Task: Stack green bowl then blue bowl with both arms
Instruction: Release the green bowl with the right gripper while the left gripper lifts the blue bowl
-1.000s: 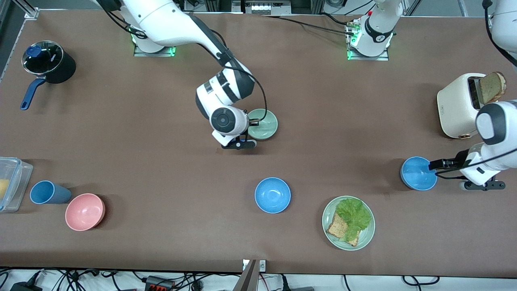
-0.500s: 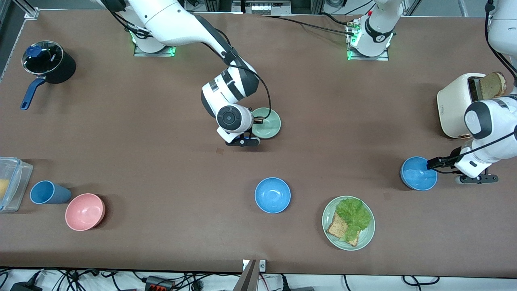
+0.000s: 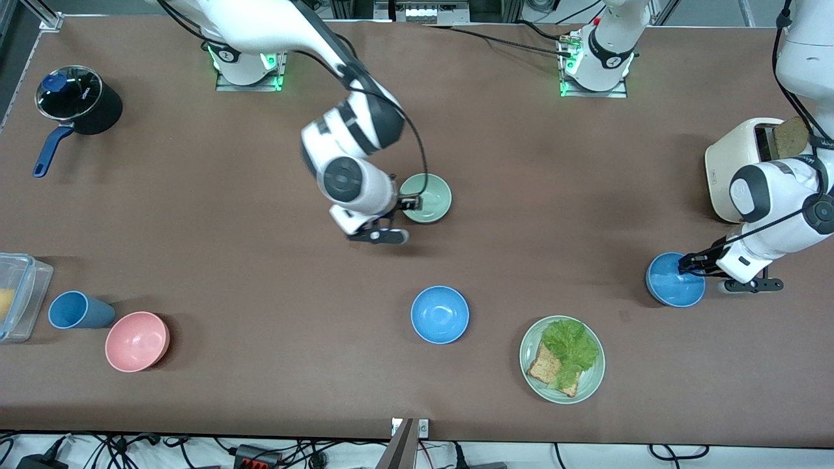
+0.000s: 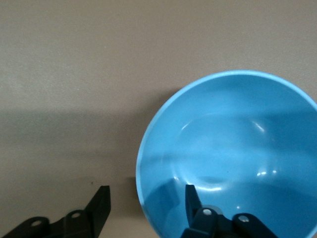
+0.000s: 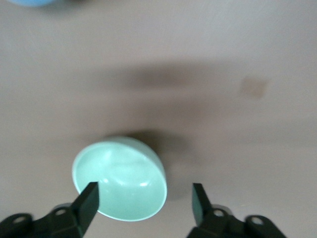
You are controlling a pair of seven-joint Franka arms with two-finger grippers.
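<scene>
1. Centre of the front frame: the green bowl [image 3: 425,198] sits on the surface [image 3: 260,273]. The right tool [image 3: 405,207] hangs well above it. In the right wrist view its fingers [image 5: 88,201] stand wide apart and grip nothing, with the bowl [image 5: 120,184] free below them. Judgement: the green bowl has been placed and let go.

2. Lower centre: a second blue bowl [image 3: 440,314] lies untouched, nearer the front camera than the green one.

3. Right of the frame: the blue bowl [image 3: 675,279] rests near the toaster [image 3: 743,169]. The left tool [image 3: 692,264] is down at its rim. In the left wrist view one finger [image 4: 194,203] is inside the bowl [image 4: 233,148] and the other outside the wall, not yet pinched on it.

4. Step in hand, as judged: grasping the blue bowl. Next move calls for pinching the wall firmly, lifting, and carrying it over the green bowl, once the right arm is out of the way.

5. Against the earlier frames: the right tool was shut on the green rim and has opened, its wrist drawn toward the frame's left. The left tool has narrowed and come down to the blue rim. Neither bowl has moved noticeably.
</scene>
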